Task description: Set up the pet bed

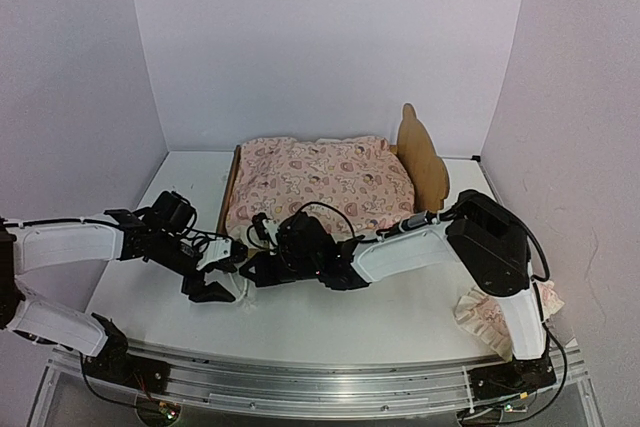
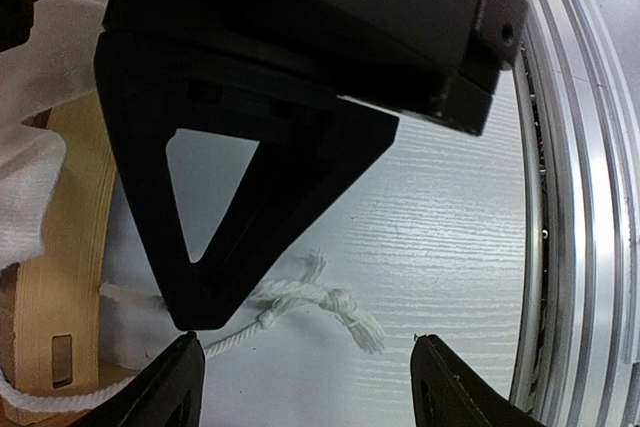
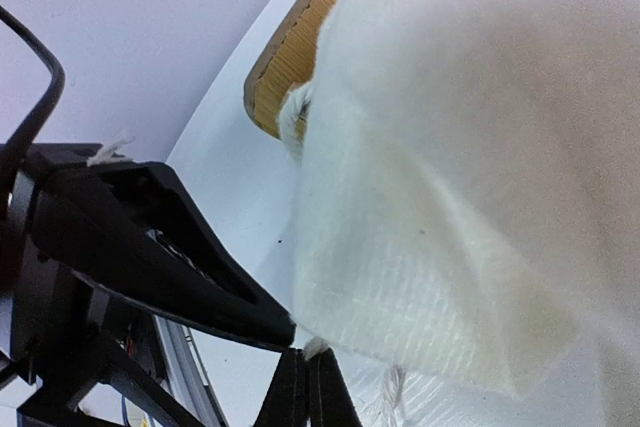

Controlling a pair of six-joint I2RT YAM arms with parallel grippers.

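Observation:
The pet bed (image 1: 420,152) stands at the back of the table with its plywood headboard on the right, and a pink printed cover (image 1: 315,182) lies over it. At the bed's near left corner both grippers meet. My right gripper (image 3: 308,387) is shut, pinching a white cord (image 2: 320,297) under the cover's cream ruffle (image 3: 440,197). The cord runs from the plywood frame (image 2: 70,247) and ends in a knot and a frayed tuft on the table. My left gripper (image 2: 310,387) hangs open just above that knot, with its fingers either side and nothing between them.
A small pink ruffled pillow (image 1: 490,312) lies at the near right beside the right arm's base. A metal rail (image 1: 300,377) runs along the near table edge. White walls close off the back and both sides.

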